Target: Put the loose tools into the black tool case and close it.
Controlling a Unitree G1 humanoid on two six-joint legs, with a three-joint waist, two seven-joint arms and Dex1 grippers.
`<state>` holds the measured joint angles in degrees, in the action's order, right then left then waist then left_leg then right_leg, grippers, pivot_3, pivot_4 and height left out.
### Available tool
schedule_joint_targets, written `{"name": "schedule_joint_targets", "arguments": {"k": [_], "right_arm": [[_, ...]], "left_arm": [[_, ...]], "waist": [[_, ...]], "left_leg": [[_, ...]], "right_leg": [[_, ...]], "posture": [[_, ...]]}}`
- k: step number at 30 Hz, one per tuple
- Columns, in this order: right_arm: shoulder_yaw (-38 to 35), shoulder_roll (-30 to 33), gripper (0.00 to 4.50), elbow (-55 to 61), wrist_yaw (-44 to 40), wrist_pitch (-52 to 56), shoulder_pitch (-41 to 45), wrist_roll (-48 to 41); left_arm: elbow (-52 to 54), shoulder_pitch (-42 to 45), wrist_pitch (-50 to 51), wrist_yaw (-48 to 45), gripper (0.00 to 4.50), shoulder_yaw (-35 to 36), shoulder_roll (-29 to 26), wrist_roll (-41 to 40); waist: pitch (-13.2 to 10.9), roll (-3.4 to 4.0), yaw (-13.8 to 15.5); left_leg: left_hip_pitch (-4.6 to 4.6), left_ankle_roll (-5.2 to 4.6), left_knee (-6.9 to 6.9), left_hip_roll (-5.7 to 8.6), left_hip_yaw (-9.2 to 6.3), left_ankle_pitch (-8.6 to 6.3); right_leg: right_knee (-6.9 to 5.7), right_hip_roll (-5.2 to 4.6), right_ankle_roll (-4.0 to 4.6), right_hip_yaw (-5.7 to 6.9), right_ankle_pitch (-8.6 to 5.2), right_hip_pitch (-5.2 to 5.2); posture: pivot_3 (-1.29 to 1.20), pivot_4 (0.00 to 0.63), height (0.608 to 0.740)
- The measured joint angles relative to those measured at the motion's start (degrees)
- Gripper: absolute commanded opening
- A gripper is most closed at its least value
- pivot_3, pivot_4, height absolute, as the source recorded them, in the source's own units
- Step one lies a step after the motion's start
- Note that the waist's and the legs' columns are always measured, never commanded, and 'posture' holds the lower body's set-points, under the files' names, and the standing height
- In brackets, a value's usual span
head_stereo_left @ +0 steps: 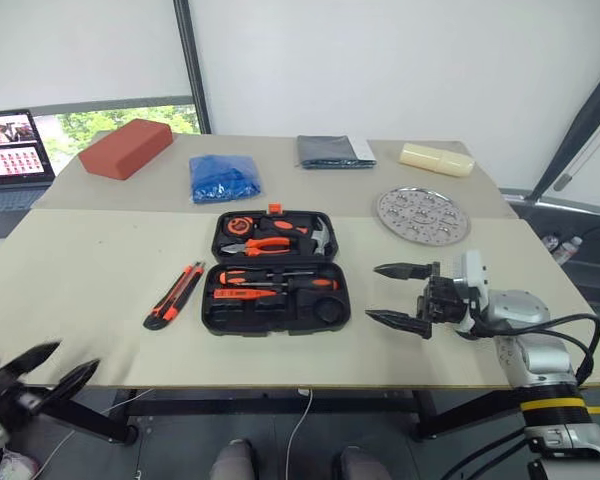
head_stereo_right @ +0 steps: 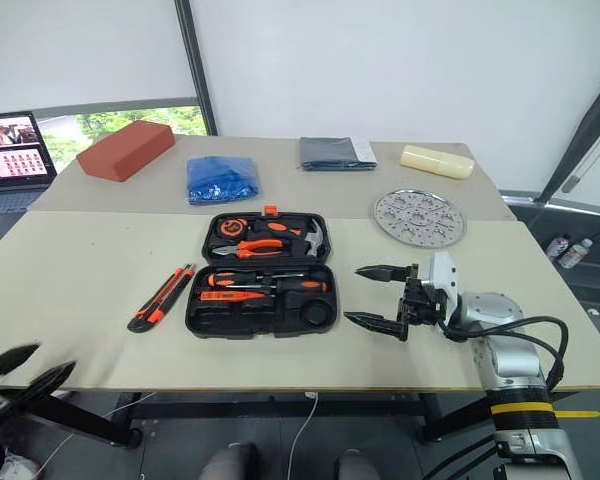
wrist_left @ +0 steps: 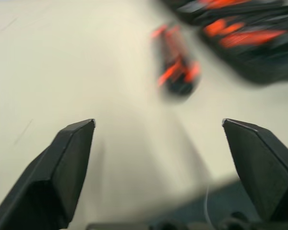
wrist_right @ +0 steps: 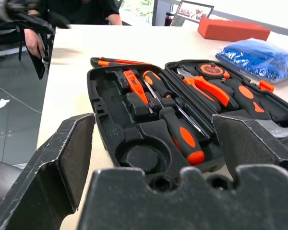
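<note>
Left gripper [head_stereo_left: 42, 368] was seen off the table's near-left edge, jaws spread wide, nothing held. Utility knife [head_stereo_left: 175, 295] was left loose on the table [head_stereo_left: 70, 280], just beside the open black tool case [head_stereo_left: 276, 271]. Right gripper [head_stereo_left: 400, 296] was positioned just right of the case, wide apart, empty.

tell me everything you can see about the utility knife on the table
The utility knife is a slim orange-and-black tool that looks plastic-bodied. No blade can be made out. It lies flat and slightly slanted on the pale table, just left of the open black tool case and apart from it. Nothing touches it but the tabletop; the left pincer is near it.
</note>
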<state>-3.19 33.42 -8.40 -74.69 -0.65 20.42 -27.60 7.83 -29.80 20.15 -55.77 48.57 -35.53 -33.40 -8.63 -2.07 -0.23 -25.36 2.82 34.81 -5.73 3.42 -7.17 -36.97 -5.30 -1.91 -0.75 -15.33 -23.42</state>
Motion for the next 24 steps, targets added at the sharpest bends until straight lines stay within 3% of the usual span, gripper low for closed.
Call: {"name": "schedule_joint_targets", "arguments": {"k": [6, 12, 22, 24], "right_arm": [[-0.02, -0.48, 4.50, 1.18, 1.35, -2.09, 0.05, 0.72], [-0.78, 0.47, 4.50, 4.51, 3.79, -2.09, 2.57, 0.86], [0.33, 0.13, 4.50, 11.23, 5.28, 2.58, 2.86, -0.73], [0.54, -0.11, 4.50, 12.20, 6.08, 3.09, 3.16, -0.73]], "left_arm": [[5.67, -0.11, 5.91, 3.67, 4.46, -2.77, -3.67, 0.12], [7.54, 17.61, 14.75, 11.89, 4.46, -11.66, -8.91, -0.47], [-6.92, 41.00, 18.70, 18.26, 4.46, -32.74, -7.17, 6.68], [-11.54, 44.73, 19.45, 19.56, 3.94, -37.19, -7.01, 10.09]], "waist": [[-0.05, 0.04, 0.97], [-0.05, 0.06, 0.79], [-0.06, 0.02, 0.46], [-0.08, -0.02, 0.46]], "left_leg": [[-0.03, 0.03, -0.04, 0.00, 0.03, -0.02], [-0.07, 0.02, -0.03, -0.01, 0.06, 0.00], [-0.15, -0.29, -0.16, -0.13, -0.05, 0.15], [-0.15, -0.29, -0.11, -0.13, -0.06, 0.15]], "right_leg": [[0.02, -0.06, 0.07, 0.04, 0.05, -0.11], [0.01, 0.03, 0.07, 0.00, 0.17, -0.15], [-0.10, 0.40, -0.05, -0.11, 0.28, 0.05], [-0.10, 0.41, -0.05, -0.13, 0.29, 0.06]], "posture": [[0.00, 0.150, 0.740], [0.00, 0.150, 0.740], [0.00, 0.150, 0.740], [0.00, 0.150, 0.740]]}}
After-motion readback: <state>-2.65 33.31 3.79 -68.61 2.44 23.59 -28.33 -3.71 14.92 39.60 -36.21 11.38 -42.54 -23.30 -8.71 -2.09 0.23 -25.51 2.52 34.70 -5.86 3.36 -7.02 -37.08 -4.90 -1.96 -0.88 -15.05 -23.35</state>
